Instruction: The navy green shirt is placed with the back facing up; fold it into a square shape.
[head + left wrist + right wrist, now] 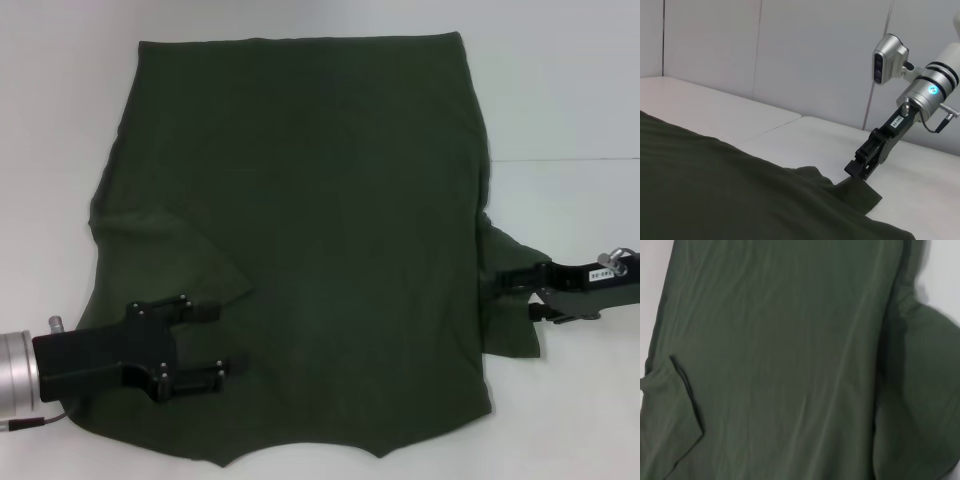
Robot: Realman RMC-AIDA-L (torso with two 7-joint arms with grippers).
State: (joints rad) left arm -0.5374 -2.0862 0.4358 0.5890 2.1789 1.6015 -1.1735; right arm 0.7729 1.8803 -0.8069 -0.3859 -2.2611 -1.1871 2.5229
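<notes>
The green shirt point(330, 230) lies spread flat, plain side up, on the white table point(570, 90). The left gripper point(205, 345) hovers over its left sleeve with jaws apart. The right gripper point(500, 285) has its jaws clamped on the right sleeve.

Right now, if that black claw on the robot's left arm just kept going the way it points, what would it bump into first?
The left gripper, fingers open, points across the dark olive-green soft-fabric shirt. Going straight on, it would probably only skim the flat cloth toward the right gripper at the far sleeve; its height above the fabric is unclear.
</notes>
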